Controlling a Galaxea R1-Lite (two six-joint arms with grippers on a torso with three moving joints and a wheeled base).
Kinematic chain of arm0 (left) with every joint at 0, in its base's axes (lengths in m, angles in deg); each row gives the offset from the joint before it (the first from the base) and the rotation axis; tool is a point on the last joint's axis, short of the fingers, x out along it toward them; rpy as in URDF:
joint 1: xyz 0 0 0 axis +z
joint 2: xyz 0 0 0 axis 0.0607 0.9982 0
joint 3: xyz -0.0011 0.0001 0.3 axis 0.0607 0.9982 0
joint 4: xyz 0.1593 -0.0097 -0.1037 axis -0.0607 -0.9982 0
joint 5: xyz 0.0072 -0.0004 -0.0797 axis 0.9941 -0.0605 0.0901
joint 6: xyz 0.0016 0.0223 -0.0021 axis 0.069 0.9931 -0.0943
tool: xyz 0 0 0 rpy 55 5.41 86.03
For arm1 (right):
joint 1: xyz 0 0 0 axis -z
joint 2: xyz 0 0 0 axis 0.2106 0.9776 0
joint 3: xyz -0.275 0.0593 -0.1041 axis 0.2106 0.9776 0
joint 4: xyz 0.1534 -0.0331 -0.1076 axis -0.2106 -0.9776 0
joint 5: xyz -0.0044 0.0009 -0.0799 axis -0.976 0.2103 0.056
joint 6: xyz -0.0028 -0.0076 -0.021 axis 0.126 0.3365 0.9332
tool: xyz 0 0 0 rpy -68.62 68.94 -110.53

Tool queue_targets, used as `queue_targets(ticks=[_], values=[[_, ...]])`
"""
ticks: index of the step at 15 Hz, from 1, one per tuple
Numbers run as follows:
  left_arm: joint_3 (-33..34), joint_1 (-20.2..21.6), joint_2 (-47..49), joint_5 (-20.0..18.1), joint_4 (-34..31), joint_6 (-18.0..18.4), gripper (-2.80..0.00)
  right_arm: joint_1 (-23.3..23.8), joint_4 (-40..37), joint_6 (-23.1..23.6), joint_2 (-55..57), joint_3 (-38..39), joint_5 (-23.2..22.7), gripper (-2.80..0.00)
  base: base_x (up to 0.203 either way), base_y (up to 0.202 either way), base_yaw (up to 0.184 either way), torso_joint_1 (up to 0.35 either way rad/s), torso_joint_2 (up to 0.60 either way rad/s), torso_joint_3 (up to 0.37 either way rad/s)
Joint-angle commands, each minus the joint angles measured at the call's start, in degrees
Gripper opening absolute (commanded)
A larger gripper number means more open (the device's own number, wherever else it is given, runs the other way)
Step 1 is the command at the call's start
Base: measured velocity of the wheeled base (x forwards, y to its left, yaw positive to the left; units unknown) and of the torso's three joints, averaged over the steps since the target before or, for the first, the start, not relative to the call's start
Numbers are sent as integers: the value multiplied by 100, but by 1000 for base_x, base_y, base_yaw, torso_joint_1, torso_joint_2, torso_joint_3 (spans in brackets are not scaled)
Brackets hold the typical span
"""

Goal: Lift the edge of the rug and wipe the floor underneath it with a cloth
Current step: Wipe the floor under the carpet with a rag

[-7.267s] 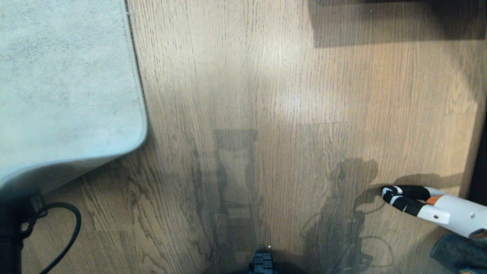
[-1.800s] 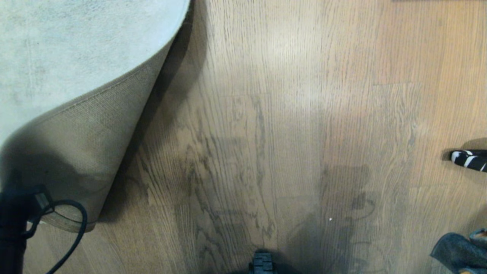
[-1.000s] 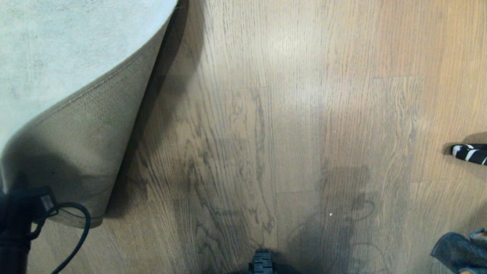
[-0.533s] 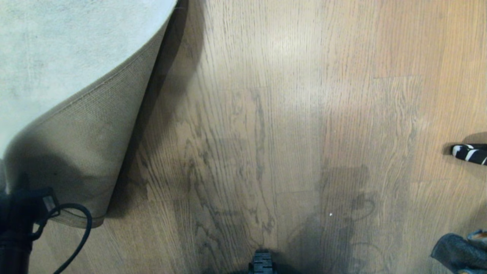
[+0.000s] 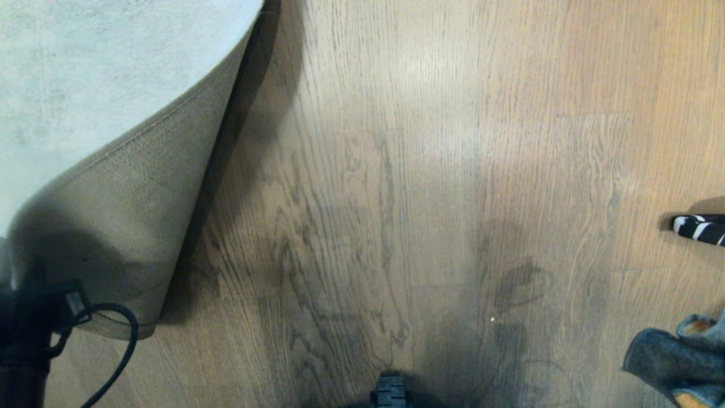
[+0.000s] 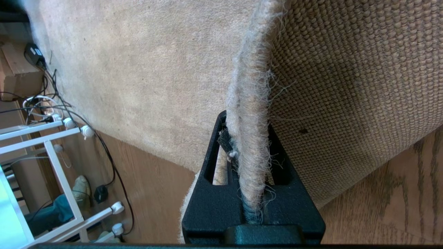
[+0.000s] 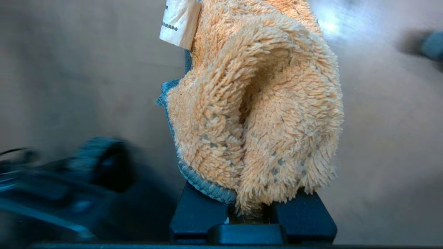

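Far left: left gripper, black, low at the head view's left margin with a looped black cable beside it. Jaws narrow, one on each side of the rug edge, the frayed border running straight down between them. Rug corner raised and folded back, tan woven backing facing out over the pale grey pile.

Centre: floor, light brown wood-grain planks, bare beside the raised corner and shadowed along the fold.

Right: striped black-and-white object at the right margin, identity unclear.

Lower right: right gripper, jaws narrow, clamped on the cloth; orange pile bunched between them, grey trim and white tag showing, held clear above the floor.
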Motion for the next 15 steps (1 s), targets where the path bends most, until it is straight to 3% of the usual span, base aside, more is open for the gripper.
queue_targets(ticks=[1,4,6,10,15], values=[[0,-1,59,36,49,-25,-280,-7,109,-5,1218,-375,-1086,-280,0,0,0,0,0,0],[0,-1,94,36,49,-51,-280,-18,254,21,2164,-703,-2820,-280,0,0,0,0,0,0],[0,-1,104,36,49,-60,-280,-228,271,35,2632,-863,-3401,-280,0,0,0,0,0,0],[0,-1,266,36,49,-68,-280,-1293,401,55,3655,-1213,-3500,-280,0,0,0,0,0,0],[0,-1,425,36,58,-77,-280,-1770,1925,52,5396,-1527,-3320,-280,0,0,0,0,0,0]])
